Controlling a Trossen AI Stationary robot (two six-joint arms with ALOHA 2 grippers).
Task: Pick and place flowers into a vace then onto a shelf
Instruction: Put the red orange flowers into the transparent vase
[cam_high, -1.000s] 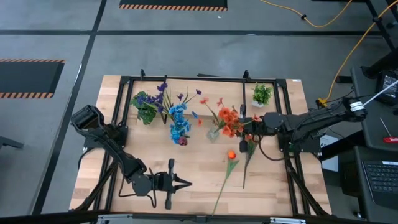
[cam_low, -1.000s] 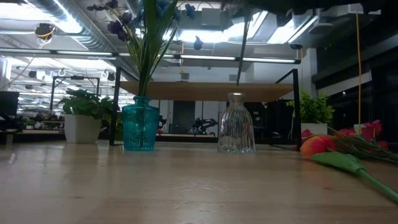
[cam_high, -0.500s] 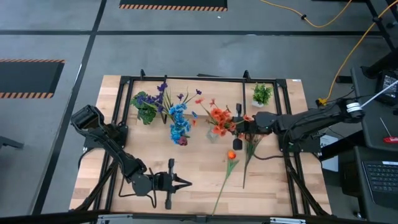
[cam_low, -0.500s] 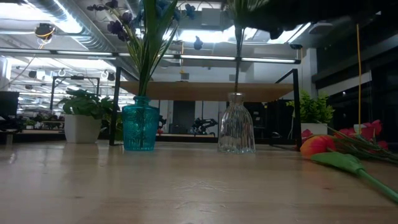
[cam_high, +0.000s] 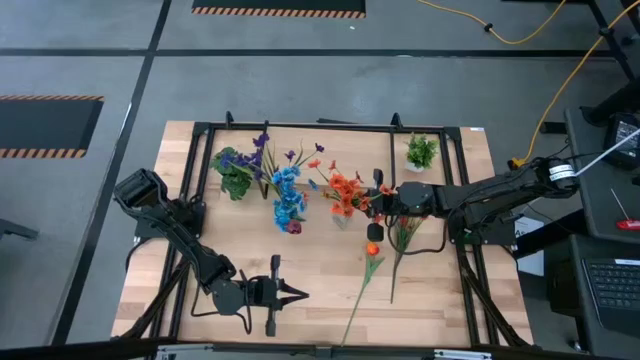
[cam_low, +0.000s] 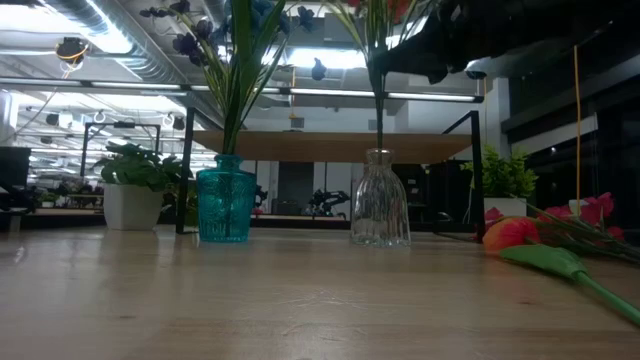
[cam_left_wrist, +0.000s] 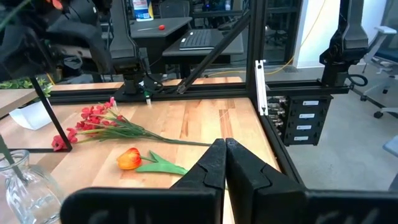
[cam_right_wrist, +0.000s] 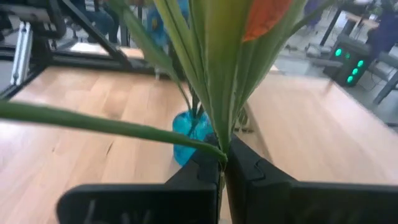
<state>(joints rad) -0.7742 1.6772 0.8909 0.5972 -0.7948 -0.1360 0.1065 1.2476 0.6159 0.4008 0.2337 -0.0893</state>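
My right gripper is shut on an orange-bloomed flower spray above a clear glass vase. The spray's green stem runs down to the vase's mouth. A teal vase beside it holds blue and purple flowers. An orange bud and a red spray lie flat on the table. The shelf stands behind the vases. My left gripper waits shut near the table's front edge, touching nothing. My right gripper pinches the orange spray's stem and leaves between its two fingers, below the blooms. The fingers come nearly level from the table's right, across the stem. The spray hangs upright, clear of the table, its lower end in the clear vase's mouth.
Two small potted plants stand at the far left and far right of the table. A black metal frame runs around the tabletop. Bare wood lies between my left gripper and the vases.
My right gripper has gone down and toward the table's left with the orange spray. The spray has stayed upright, and its stem has come over and down to the clear vase's mouth.
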